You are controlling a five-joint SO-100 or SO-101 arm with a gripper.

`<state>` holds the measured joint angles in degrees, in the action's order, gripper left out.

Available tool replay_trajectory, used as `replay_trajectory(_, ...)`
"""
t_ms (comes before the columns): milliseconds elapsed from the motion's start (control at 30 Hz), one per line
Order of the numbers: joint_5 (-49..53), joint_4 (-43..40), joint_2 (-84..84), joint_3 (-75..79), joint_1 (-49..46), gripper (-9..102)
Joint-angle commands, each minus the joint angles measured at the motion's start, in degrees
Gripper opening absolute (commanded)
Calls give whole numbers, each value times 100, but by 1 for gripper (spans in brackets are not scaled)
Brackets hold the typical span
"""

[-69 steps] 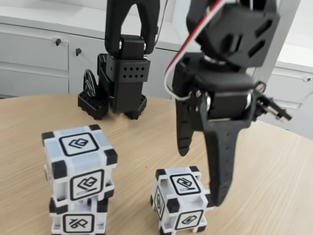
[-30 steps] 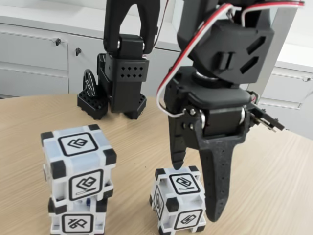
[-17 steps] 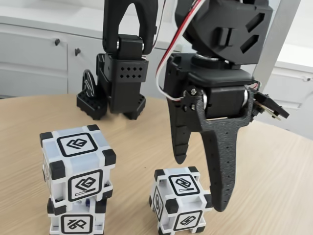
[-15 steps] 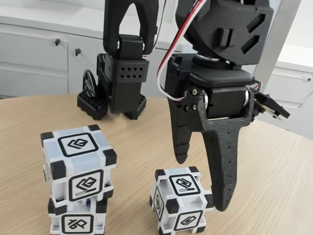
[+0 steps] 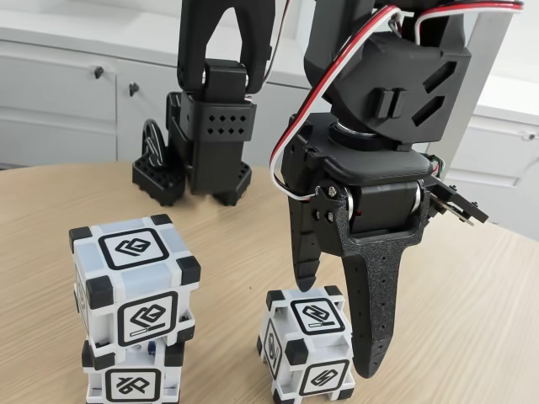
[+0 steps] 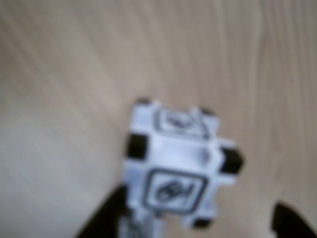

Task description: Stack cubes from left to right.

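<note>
Tool astride cube (fingers spread) — unclamped

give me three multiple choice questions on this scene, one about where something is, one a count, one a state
1. In the fixed view, where is the loose cube relative to the stack of two cubes?
A. to its right
B. behind it
C. on top of it

2. How many cubes does the fixed view show?
A. two
B. three
C. four

3. What state is the hand in?
A. shut on the loose cube
B. open, fingers either side of the loose cube
C. open, above the stack

Answers:
1. A, the loose cube sits alone on the table, right of the stack.
2. B, two stacked plus one loose.
3. B, a gap shows between the fingers, which straddle the cube's top without clamping it.
</note>
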<state>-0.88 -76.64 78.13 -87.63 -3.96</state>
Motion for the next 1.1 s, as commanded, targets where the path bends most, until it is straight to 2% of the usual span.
replay_trajectory(0, 0, -26, 246, 35, -26, 31)
replay_trajectory(367, 141, -466, 448, 18, 0, 31)
replay_trajectory(733, 264, -378, 422, 18, -70, 31)
replay_trajectory(1067, 360, -369, -1090, 123, -79, 30)
